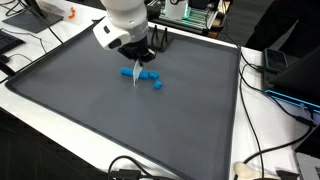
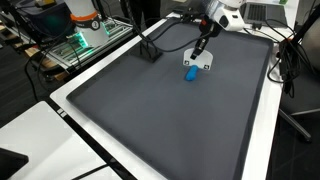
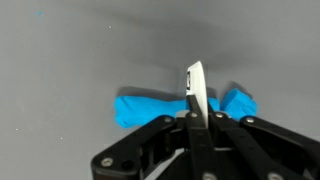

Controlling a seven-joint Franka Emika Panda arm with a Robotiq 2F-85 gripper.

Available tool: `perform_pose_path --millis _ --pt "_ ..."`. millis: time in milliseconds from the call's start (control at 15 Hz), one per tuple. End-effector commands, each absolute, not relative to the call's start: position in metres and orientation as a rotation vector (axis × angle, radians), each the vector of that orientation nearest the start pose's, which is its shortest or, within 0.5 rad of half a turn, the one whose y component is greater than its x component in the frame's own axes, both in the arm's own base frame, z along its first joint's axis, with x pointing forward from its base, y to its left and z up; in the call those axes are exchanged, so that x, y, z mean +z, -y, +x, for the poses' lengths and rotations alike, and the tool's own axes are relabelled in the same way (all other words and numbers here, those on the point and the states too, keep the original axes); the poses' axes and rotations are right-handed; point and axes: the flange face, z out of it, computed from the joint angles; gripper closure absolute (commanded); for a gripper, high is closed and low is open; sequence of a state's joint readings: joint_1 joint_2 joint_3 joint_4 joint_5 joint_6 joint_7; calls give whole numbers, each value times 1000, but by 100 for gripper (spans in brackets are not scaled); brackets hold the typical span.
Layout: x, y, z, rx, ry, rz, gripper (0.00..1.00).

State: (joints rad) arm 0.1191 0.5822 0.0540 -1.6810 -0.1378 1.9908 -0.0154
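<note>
- We logged the gripper [image 3: 196, 120] as clenched: in the wrist view its black fingers [image 3: 160, 135] met on a thin white strip [image 3: 195, 88], with no gap showing between them.
- The white strip stuck out past the fingertips, narrow and flat like a blade, with its edge turned toward the wrist camera.
- In an exterior view the gripper [image 1: 137, 60] hung over the far middle of the grey mat [image 1: 90, 110], and the strip [image 1: 135, 78] pointed down from it.
- The blue lump [image 3: 150, 108] lay on the mat right under the strip. In the wrist view the strip crossed it, with a long part on one side and a short part [image 3: 240, 101] on the other.
- We could not tell whether the strip's tip touched the blue lump or the mat.
- In an exterior view the blue lump [image 1: 128, 72] read as a short row, with a small blue bit [image 1: 158, 85] just beside its end.
- In an exterior view we saw the gripper [image 2: 202, 48] just above the blue lump [image 2: 190, 75], near the far edge of the mat [image 2: 150, 120].
- A black cable [image 2: 150, 52] hung above the mat, well apart from the lump.
- The mat sat on a white table [image 1: 270, 120], and cables [image 1: 265, 150] ran along its edge.
</note>
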Motion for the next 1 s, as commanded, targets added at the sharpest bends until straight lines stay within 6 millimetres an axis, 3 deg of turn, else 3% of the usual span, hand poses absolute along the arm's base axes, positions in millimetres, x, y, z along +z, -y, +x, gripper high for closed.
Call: perform_pose_path --millis 0,933 --pt "214 -99 633 502 439 -3180 99" --pt "221 -87 599 584 411 -3138 99"
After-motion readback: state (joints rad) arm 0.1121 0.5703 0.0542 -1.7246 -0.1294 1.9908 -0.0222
